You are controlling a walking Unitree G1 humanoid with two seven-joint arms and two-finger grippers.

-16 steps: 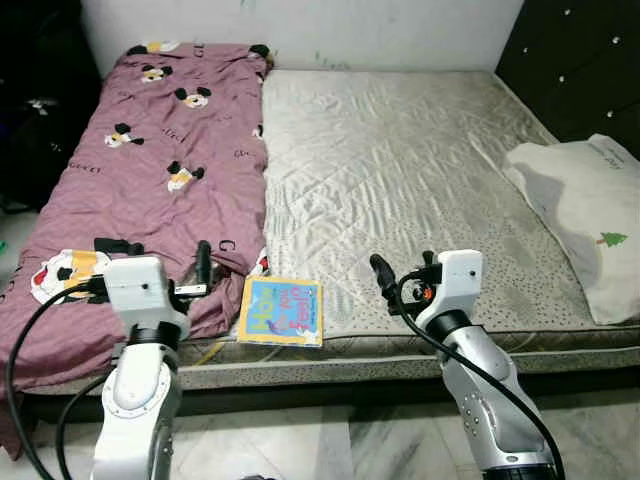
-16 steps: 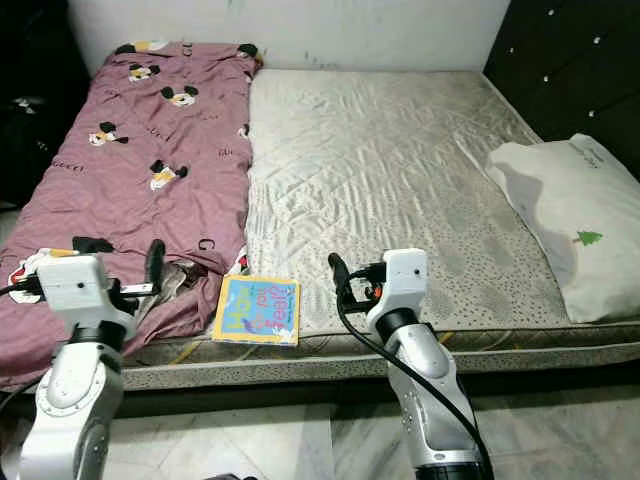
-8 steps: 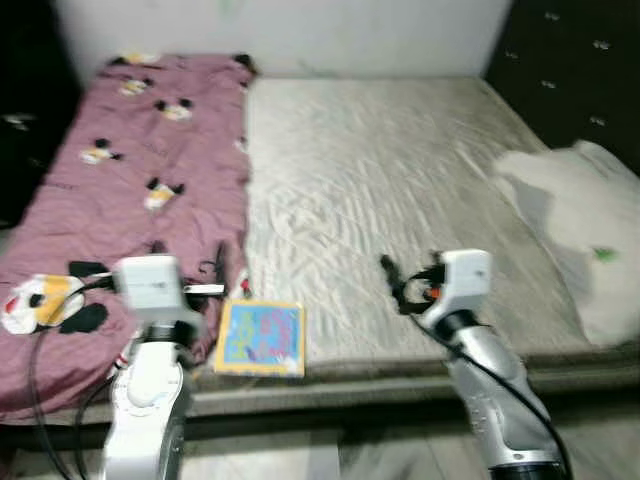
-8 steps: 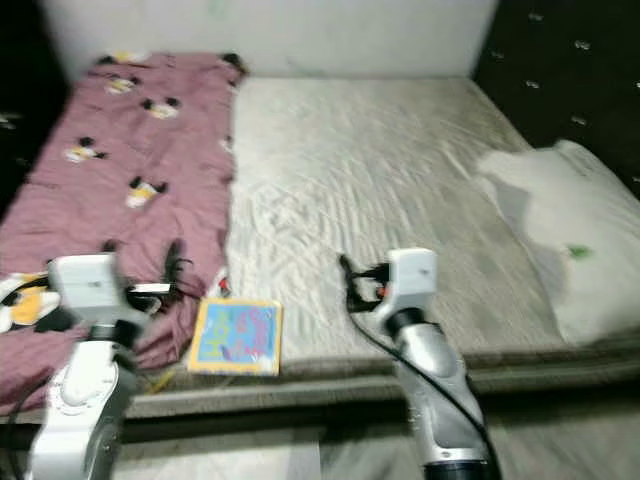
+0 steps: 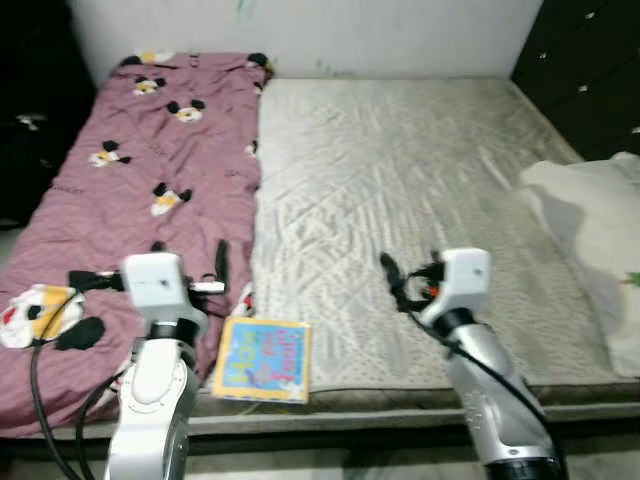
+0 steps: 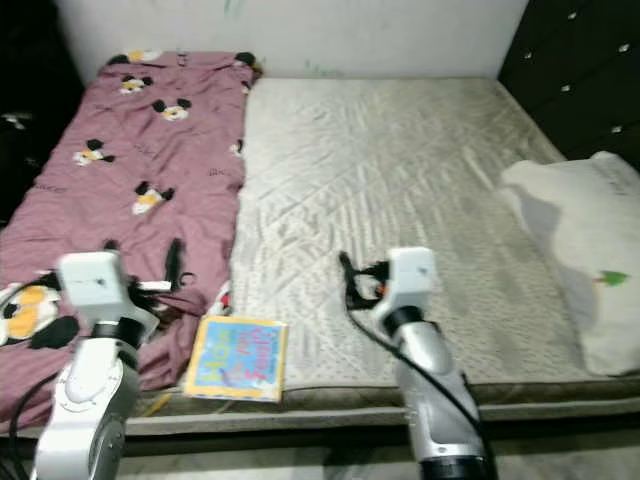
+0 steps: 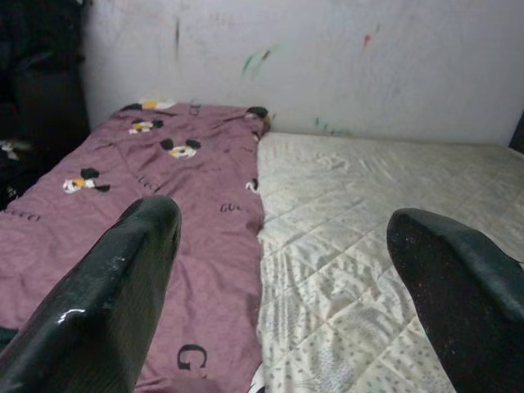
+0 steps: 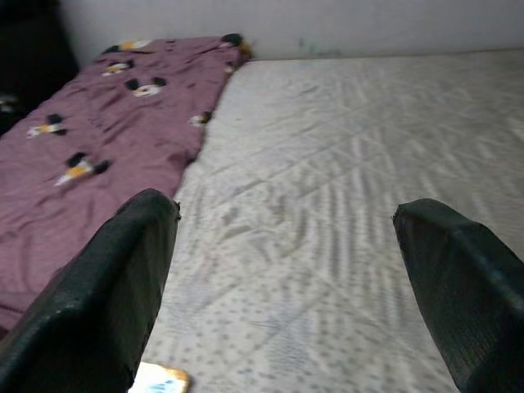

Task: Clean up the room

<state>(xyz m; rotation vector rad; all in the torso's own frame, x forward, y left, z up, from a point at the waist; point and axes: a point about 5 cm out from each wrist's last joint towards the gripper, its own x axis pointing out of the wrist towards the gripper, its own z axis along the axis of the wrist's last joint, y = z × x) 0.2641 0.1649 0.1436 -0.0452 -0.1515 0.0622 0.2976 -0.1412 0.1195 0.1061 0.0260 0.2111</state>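
Here a bed [image 5: 400,190] is faced, its grey quilted mattress bare over the middle and right. A pink blanket [image 5: 130,180] with cartoon mice is spread along the left side, reaching from the wall to the near edge. A white pillow [image 5: 600,240] lies at the right edge, against a dark headboard [image 5: 585,70]. A bright children's book [image 5: 262,360] lies flat at the near edge of the mattress, just beside the blanket's corner and between the two arms. The left gripper [image 7: 286,270] is held above the near end of the blanket, close to the book, with its fingers spread wide and nothing between them. The right gripper [image 8: 286,270] hangs over the bare mattress, well apart from the book, likewise spread and empty. The step in hand is judged to be the approach: nothing is yet grasped. The book is judged the likeliest first target; a lowering of the left gripper toward its near edge would be called for, since a flat book offers little for the fingers except where it overhangs.
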